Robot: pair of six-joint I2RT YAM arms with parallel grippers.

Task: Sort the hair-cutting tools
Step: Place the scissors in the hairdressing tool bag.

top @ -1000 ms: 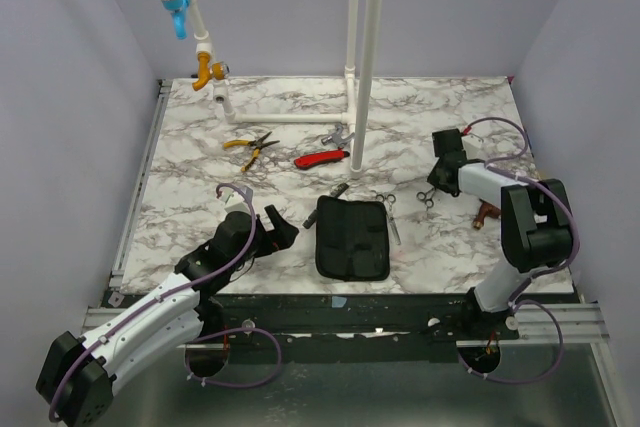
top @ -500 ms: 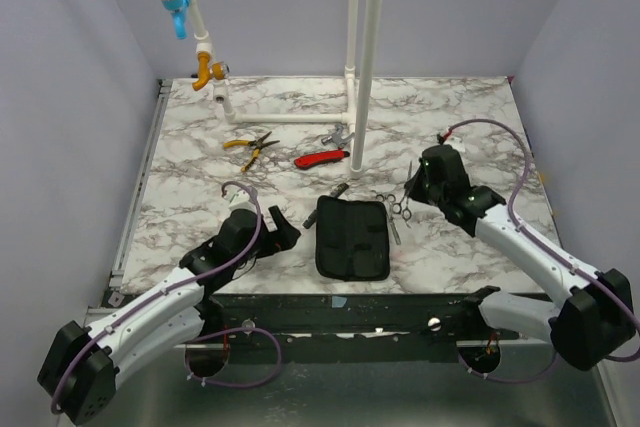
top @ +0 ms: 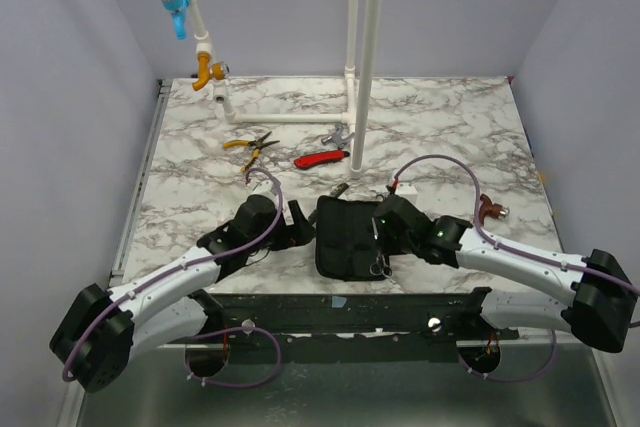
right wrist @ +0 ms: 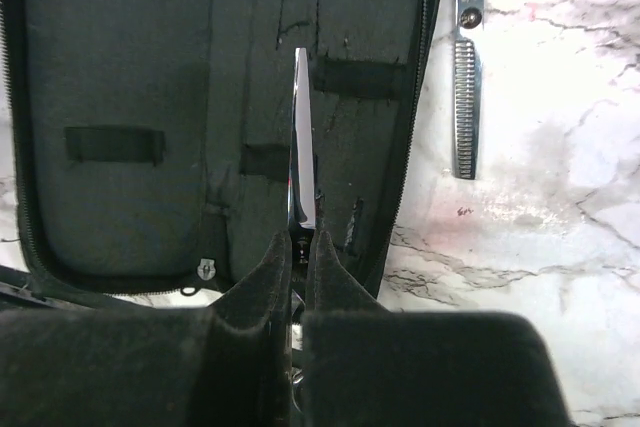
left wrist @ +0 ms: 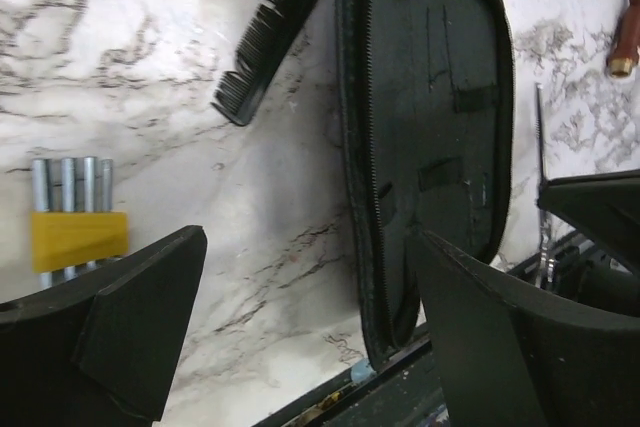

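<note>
An open black case [top: 350, 239] lies near the table's front edge. My right gripper [top: 381, 239] hovers over its right half, shut on a pair of silver scissors [right wrist: 302, 142] whose blade points along the case's lining [right wrist: 150, 57]. A second pair of scissors, with a toothed blade [right wrist: 465, 97], rests on the marble just right of the case. My left gripper [left wrist: 308, 247] stands open beside the case's left edge [left wrist: 362, 197], whose near corner lies between the fingers. The black comb [left wrist: 275, 37] leans against that edge further back. The comb's other end sticks out behind the case.
Yellow-handled pliers [top: 250, 145], a red-handled tool [top: 322, 158] and a metal fitting [top: 337, 135] lie mid-table. White pipes [top: 362, 67] rise at the back. A brown-handled item [top: 490, 209] sits on the right. The dark front rail [top: 340, 302] runs just below the case.
My right arm has swung from the back right down over the case, carrying the scissors. The left gripper has slid right to the case's left edge, its jaws slightly narrower.
</note>
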